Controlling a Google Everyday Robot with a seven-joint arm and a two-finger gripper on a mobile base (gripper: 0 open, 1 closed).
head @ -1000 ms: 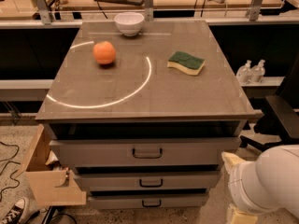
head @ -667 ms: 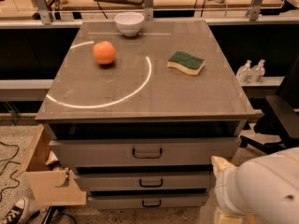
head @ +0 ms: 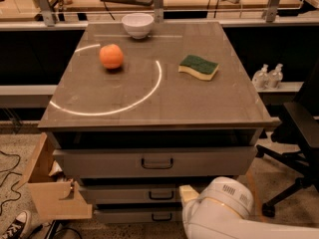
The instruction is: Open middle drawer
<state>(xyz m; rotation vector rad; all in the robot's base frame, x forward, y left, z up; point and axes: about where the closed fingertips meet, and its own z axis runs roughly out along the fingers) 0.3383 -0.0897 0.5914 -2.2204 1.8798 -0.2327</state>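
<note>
The gripper (head: 188, 193) sits low, below the front edge of the tabletop (head: 149, 103) and toward its front right corner. Only a small pale tip shows, ahead of the arm's rounded white casing (head: 224, 210). Whether the gripper is open or closed cannot be told, and nothing can be seen in its hold.

That tip lies against or just in front of the middle drawer (head: 124, 194), right of its small dark loop handle (head: 162, 195); contact cannot be judged. The middle drawer's low front sits back under the taller top drawer (head: 99, 162), and none of its inside shows. The lowest drawer (head: 124, 216) lies beneath it, partly hidden on the right by the arm.

On the tabletop an orange (head: 111, 56) rests toward the back left corner, a white bowl (head: 138, 25) stands at the back edge, and a green and yellow sponge (head: 199, 66) lies nearer the right edge. A pale curved line (head: 158, 78) arcs across the surface.

A cardboard box (head: 50, 198) stands below the front left corner, and a black chair (head: 299, 133) beyond the right edge.
</note>
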